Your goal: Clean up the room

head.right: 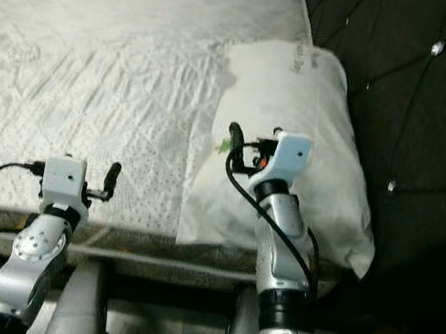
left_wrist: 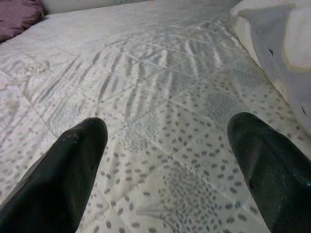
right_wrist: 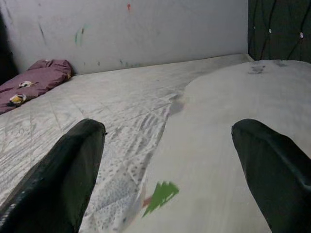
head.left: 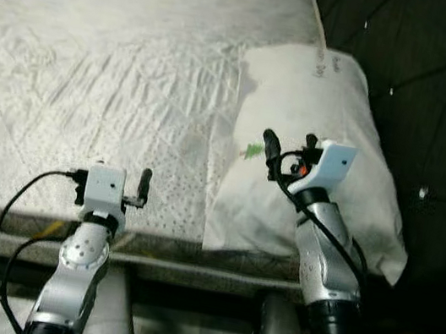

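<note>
Right wrist view is showing the right tool (right_wrist: 165,165) hanging wide open and empty over the white rectangular pillow (head.left: 313,139), which is lying at the bed's headboard end; closing on loose fabric is risking a slipping, sagging grip. All four views are revealing a purple crumpled cloth (right_wrist: 39,77) by the far wall. The left tool (left_wrist: 165,160) is hovering spread and empty above the white quilted mattress (head.left: 94,68)
</note>
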`<state>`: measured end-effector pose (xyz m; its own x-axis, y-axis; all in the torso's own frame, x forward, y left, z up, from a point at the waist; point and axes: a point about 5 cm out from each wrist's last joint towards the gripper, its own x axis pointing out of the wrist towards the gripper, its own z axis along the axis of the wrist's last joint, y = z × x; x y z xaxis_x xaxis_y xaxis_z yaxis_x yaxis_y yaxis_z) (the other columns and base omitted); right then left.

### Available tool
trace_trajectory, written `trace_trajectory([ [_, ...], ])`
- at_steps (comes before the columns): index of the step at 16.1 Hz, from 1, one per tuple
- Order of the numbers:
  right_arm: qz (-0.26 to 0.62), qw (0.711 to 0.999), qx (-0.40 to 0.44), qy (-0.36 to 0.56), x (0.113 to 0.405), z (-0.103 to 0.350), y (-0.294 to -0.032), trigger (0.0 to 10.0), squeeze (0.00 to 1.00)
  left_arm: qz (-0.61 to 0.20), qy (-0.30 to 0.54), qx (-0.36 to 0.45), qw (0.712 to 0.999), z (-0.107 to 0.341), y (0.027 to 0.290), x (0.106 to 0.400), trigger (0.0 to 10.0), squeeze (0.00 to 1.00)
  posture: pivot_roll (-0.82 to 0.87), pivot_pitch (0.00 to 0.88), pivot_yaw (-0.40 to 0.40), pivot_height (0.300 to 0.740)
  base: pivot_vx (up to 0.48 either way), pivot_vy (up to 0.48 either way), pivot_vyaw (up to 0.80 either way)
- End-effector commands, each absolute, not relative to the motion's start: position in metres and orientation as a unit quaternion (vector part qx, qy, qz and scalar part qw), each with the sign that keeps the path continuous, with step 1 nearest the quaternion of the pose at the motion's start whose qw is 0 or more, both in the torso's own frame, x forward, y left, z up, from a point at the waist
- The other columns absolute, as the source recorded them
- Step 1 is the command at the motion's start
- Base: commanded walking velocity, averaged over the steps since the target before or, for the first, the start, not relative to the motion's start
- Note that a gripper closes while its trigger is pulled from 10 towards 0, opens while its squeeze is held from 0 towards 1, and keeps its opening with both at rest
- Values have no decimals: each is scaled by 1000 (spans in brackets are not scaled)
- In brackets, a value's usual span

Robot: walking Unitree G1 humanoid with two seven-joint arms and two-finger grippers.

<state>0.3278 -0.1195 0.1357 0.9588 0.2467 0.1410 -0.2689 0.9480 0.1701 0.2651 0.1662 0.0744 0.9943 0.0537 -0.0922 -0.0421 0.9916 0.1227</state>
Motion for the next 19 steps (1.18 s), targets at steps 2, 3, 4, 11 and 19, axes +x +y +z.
trace_trajectory([
  [2, 87, 992, 72, -61, 328, 135, -128, 10000, 0, 22, 49, 62, 997, 73, 167, 265, 10000, 0, 11, 3, 3, 642, 0, 0, 0],
  [3, 41, 997, 54, -40, 328, 127, -135, 10000, 0, 22, 49, 62, 997, 73, 167, 265, 10000, 0, 11, 4, 4, 642, 0, 0, 0],
  [4, 32, 998, 49, -35, 327, 126, -136, 10000, 0, 22, 49, 62, 997, 73, 167, 265, 10000, 0, 11, 4, 4, 642, 0, 0, 0],
  [11, 17, 998, 45, -36, 326, 126, -143, 10000, 0, 17, 53, 62, 996, 72, 166, 264, 10000, 0, 6, 20, 11, 701, 0, 0, 0],
  [19, -7, 999, 32, -37, 320, 124, -158, 10000, 0, 12, 48, 61, 997, 75, 166, 264, 10000, 0, 7, 22, 15, 740, 0, 0, 0],
])
